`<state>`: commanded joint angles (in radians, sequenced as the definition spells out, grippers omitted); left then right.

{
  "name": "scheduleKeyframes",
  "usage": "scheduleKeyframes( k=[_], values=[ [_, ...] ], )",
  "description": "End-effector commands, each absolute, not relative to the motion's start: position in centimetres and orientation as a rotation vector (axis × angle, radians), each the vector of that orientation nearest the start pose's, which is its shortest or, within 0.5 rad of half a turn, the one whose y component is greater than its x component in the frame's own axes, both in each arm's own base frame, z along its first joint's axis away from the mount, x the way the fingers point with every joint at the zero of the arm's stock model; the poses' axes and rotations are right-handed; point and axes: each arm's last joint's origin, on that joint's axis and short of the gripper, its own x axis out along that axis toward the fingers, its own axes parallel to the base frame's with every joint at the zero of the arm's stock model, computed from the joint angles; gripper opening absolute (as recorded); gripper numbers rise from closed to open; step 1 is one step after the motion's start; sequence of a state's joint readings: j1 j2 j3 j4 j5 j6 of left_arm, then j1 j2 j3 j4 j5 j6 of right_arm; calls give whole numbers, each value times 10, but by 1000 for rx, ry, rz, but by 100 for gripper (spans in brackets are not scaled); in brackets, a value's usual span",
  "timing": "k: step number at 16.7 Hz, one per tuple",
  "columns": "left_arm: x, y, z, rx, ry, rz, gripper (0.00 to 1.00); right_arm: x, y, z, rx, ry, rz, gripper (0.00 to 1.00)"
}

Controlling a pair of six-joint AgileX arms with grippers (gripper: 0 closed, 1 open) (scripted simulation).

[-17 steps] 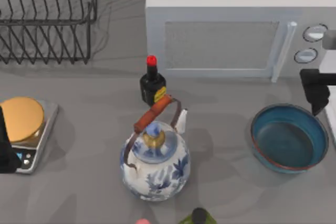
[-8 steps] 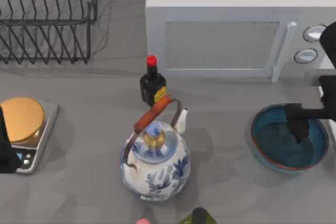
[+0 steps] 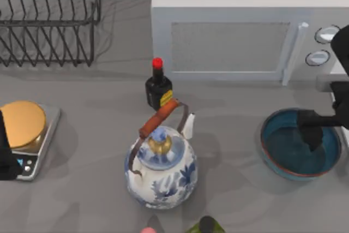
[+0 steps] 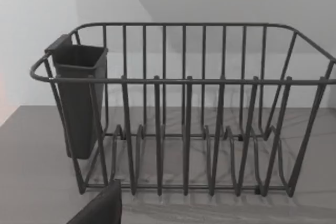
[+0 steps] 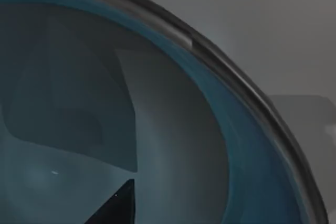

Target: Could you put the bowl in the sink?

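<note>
Big white boxy microwave (image 3: 234, 31) at the table's back edge. Wire dish rack (image 3: 49, 17) in the back left corner. The bowl (image 3: 283, 151), round, shiny blue w/ a thin brown rim, sits by the right edge. Right gripper (image 3: 312, 129) hangs over it; can't tell if it's open. Step: getting hold of the bowl. Next, I think: pinch the rim, lift.

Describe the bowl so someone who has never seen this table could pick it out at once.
Start at the white microwave at the back; the bowl sits on the table in front of its right end, under the right claw. It is round, shallow, glossy teal with a thin reddish-brown rim, unlike the blue-and-white floral teapot to its left.
</note>
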<state>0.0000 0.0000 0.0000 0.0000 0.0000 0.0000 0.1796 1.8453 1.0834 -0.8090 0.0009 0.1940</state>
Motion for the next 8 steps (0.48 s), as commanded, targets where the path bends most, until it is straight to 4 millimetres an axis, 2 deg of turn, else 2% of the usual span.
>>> scheduleKeyframes(
  k=[8],
  values=[
    [106,-1,160,0,0,0,100,311,58,129,8,1571,-8,17]
  ],
)
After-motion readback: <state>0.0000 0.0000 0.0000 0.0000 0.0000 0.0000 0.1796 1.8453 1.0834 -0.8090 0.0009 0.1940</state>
